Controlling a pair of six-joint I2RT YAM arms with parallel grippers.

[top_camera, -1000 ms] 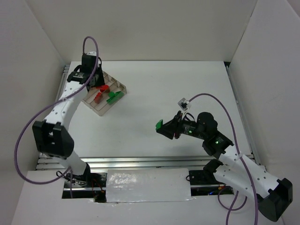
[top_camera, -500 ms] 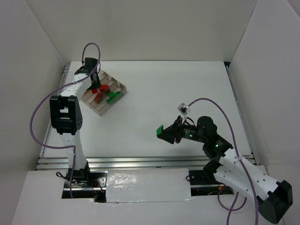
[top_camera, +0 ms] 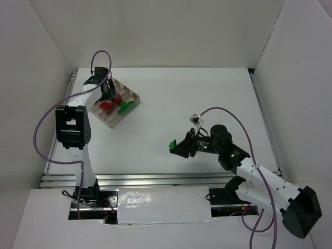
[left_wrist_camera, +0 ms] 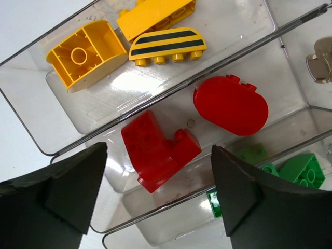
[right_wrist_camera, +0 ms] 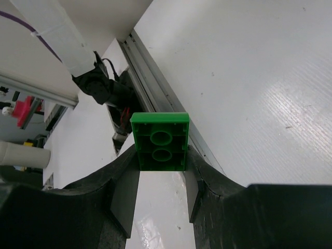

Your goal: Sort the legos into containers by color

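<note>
Left end effector (left_wrist_camera: 155,199) wide open over tray (left_wrist_camera: 236,28), far left. Right end effector (right_wrist_camera: 160,174) clamps green lego (right_wrist_camera: 159,140) above the surface (top_camera: 207,93), near right.

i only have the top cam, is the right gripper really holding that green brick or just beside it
observer: holding it. The right wrist view shows the green brick pinched between the two fingers of the right gripper, hollow underside toward the camera.
operator: and the left one, anything in it
observer: nothing. The left gripper is open and empty, looking down into the tray.
operator: colours mixed in there
observer: no. Three yellow pieces are in one compartment, three red pieces in the middle one, and green pieces in the third, partly hidden behind a finger.
</note>
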